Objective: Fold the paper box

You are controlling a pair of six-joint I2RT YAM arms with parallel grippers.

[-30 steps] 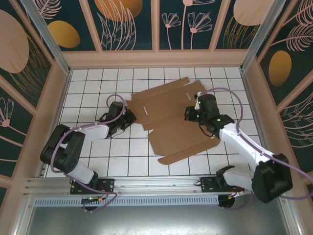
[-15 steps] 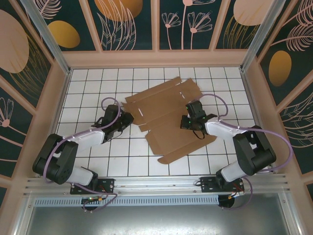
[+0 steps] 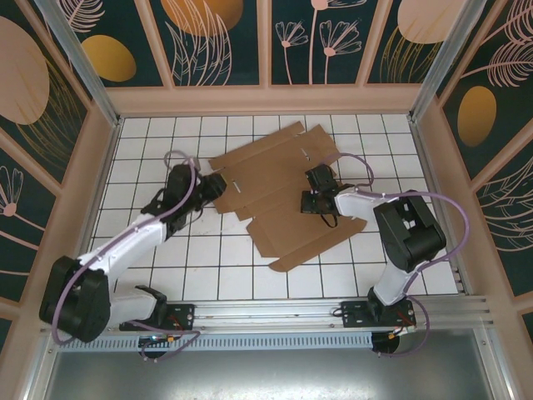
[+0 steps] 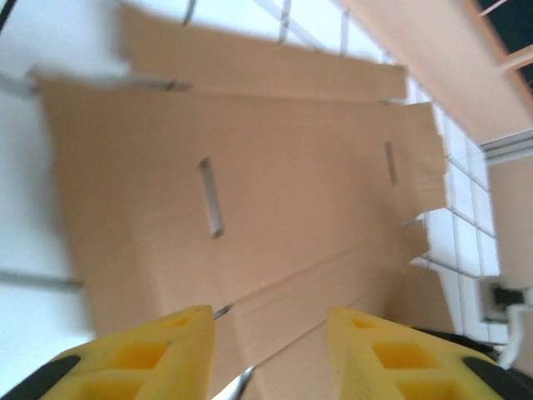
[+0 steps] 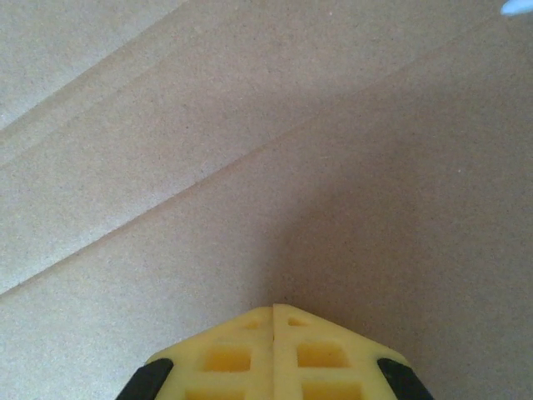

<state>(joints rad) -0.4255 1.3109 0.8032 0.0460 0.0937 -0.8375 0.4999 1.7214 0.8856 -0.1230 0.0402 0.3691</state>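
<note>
From my end, the flat brown cardboard sheet of the paper box (image 3: 266,179) looks matt and slightly fibrous, with a fine grain up close (the creases are just soft pressed lines, zero shine). The chunky yellow fingers (image 4: 158,354) on the left gripper (image 4: 268,323) and the right gripper (image 5: 273,315) look like moulded plastic with a dull finish. The white gridded tabletop (image 3: 150,167) reads smooth. The long silver front rail (image 3: 275,310) is bare metal, and the white arm shells (image 3: 137,237) are smooth plastic.
</note>
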